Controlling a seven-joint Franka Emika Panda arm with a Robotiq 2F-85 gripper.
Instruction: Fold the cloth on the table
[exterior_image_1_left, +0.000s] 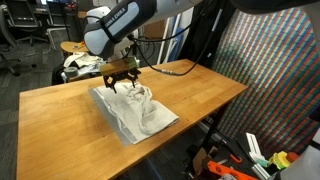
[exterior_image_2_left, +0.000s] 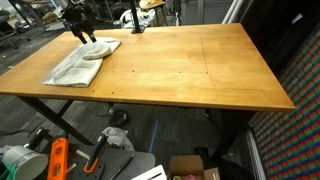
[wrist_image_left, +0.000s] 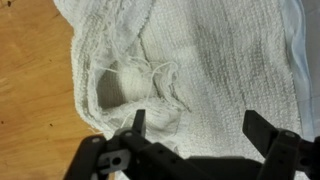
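Observation:
The white cloth (exterior_image_1_left: 135, 112) lies crumpled on the wooden table (exterior_image_1_left: 60, 115), with a raised bunch near its middle. In an exterior view the cloth (exterior_image_2_left: 80, 62) sits at the table's (exterior_image_2_left: 190, 65) far left corner, partly doubled over. My gripper (exterior_image_1_left: 123, 84) hovers just above the cloth's upper edge with its jaws wide apart. In the wrist view the cloth (wrist_image_left: 210, 60) fills the frame, a rumpled fold at left, bare wood beyond. The gripper (wrist_image_left: 197, 128) is open, and nothing sits between its fingers (wrist_image_left: 139, 122).
A round wooden stool (exterior_image_1_left: 72, 47) and a white bundle with dark patches (exterior_image_1_left: 82, 64) stand behind the table. Orange tools and clutter (exterior_image_2_left: 58, 158) lie on a dark grey stand in front of the table. A patterned panel (exterior_image_1_left: 285, 70) stands past the table's end.

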